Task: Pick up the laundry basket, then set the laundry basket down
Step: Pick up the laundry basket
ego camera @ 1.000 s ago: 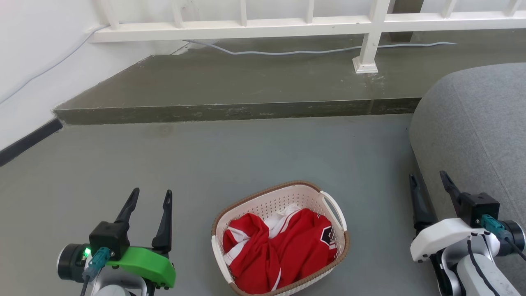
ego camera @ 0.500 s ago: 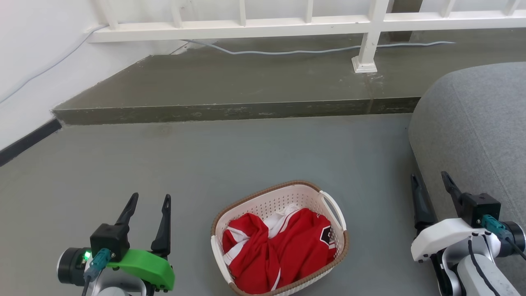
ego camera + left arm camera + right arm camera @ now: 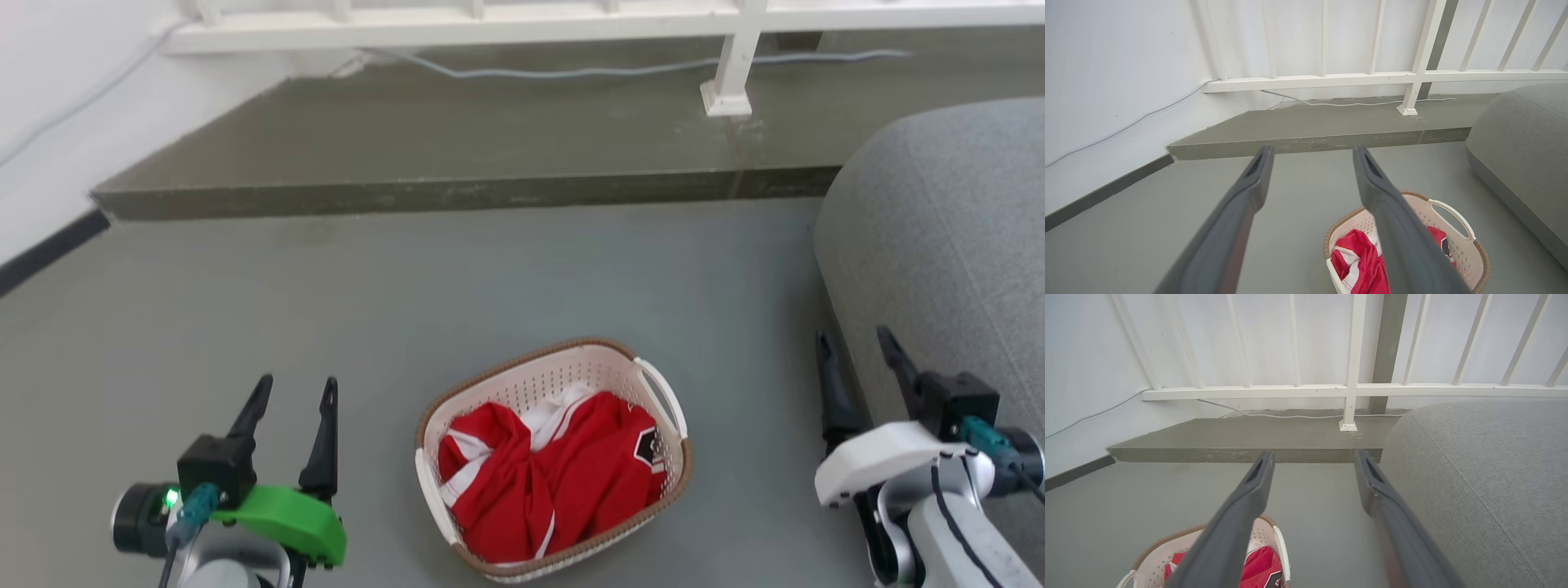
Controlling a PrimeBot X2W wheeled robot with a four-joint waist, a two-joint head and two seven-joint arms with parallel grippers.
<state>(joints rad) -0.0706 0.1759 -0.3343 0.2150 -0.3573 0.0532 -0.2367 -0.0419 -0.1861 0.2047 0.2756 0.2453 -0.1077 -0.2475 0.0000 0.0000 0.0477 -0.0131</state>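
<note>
The left hand [image 3: 297,382] hovers with fingers apart, well left of the laundry basket [image 3: 539,390], with bare floor [image 3: 490,278] all around it. The basket sits on the floor between the two hands, with a red jersey [image 3: 555,474] heaped inside. Lifting it by one white handle [image 3: 663,398] would likely tip it and spill the cloth. The right hand [image 3: 852,335], fingers also apart, hangs just beside the grey sofa [image 3: 939,245] and could scrape it when swinging.

Cream perforated laundry basket [image 3: 563,384], brown rim; red-and-white garment [image 3: 547,482]; grey floor [image 3: 408,302].
</note>
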